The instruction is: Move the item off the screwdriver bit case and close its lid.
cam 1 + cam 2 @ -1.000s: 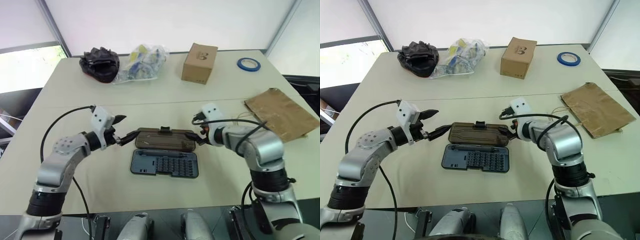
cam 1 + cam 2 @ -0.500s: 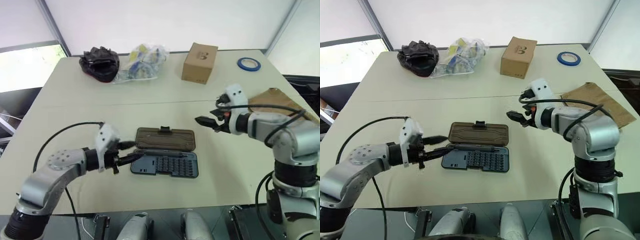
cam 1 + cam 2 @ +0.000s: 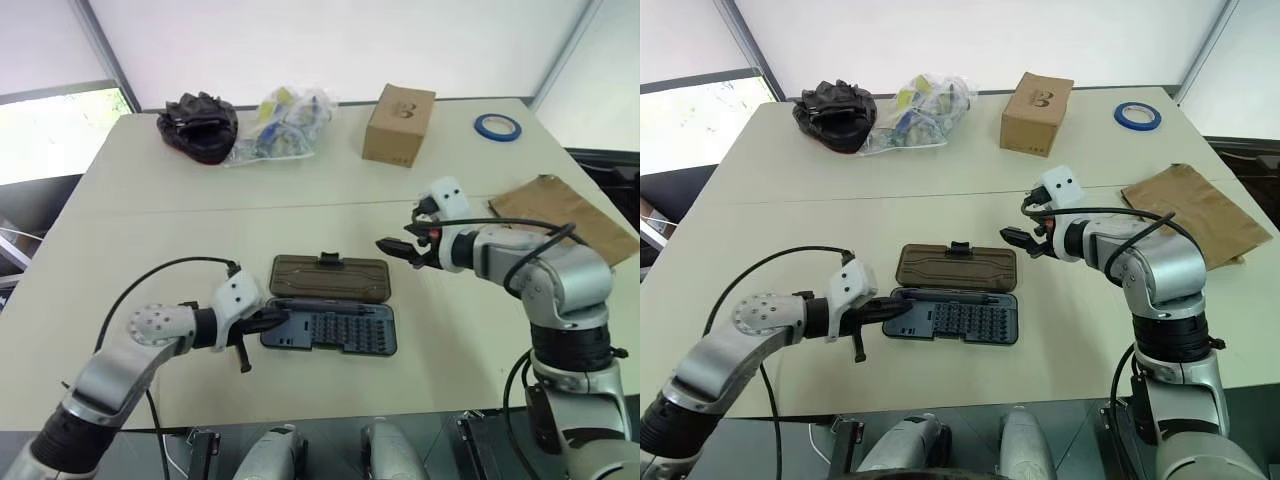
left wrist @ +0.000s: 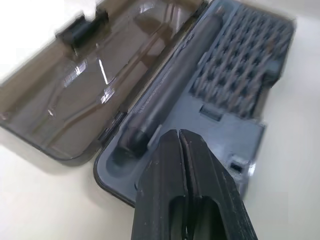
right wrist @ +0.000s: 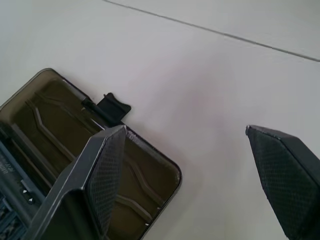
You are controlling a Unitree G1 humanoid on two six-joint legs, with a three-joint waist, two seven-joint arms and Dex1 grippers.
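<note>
Two grippers are near the open case (image 3: 330, 327). The left gripper (image 3: 280, 318), fingers pressed together and holding nothing, is at the case's left end. The lid (image 3: 330, 277) lies flat open behind. The right gripper (image 3: 392, 247), fingers wide apart and empty, hovers right of the lid. The paper bag (image 3: 565, 215) lies far right on the table (image 3: 150, 215).

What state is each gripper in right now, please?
Left gripper: closed, holding nothing, at the screwdriver bit case.
Right gripper: open, empty, above the lid.
</note>
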